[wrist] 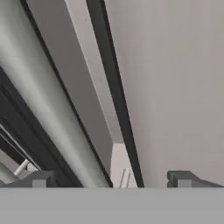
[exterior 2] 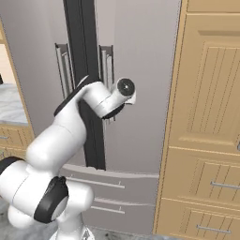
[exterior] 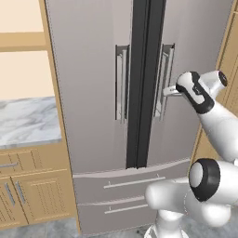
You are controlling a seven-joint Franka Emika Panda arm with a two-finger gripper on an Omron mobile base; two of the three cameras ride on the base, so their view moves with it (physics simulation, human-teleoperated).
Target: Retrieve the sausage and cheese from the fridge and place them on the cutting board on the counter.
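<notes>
Simulated kitchen, light wooden cabinetry on both sides and a tall wooden cabinet (exterior 2: 206, 117) standing immediately right of the appliance. Centred between them, the fridge (exterior: 93, 83): grey-silver, French-door, both upper doors closed, dark vertical seam between them, two lower drawers shut beneath. Vertical bar handles mounted either side of the seam; right-door handle (exterior: 166, 79) next to the end of the arm. Left of the fridge, a stretch of the counter (exterior: 28, 121): white-grey veined marble over wooden cabinet doors with slim metal handles. Sausage, cheese and cutting board not located; fridge interior concealed behind the closed doors.

White arm raised in front of the right door, wrist level with the handle. Gripper (wrist: 111, 179) seen in the hand view at close range to the door face, handle bar running diagonally past it. Fingertips (wrist: 39, 179) set wide apart, nothing between them, no contact with the handle confirmed.
</notes>
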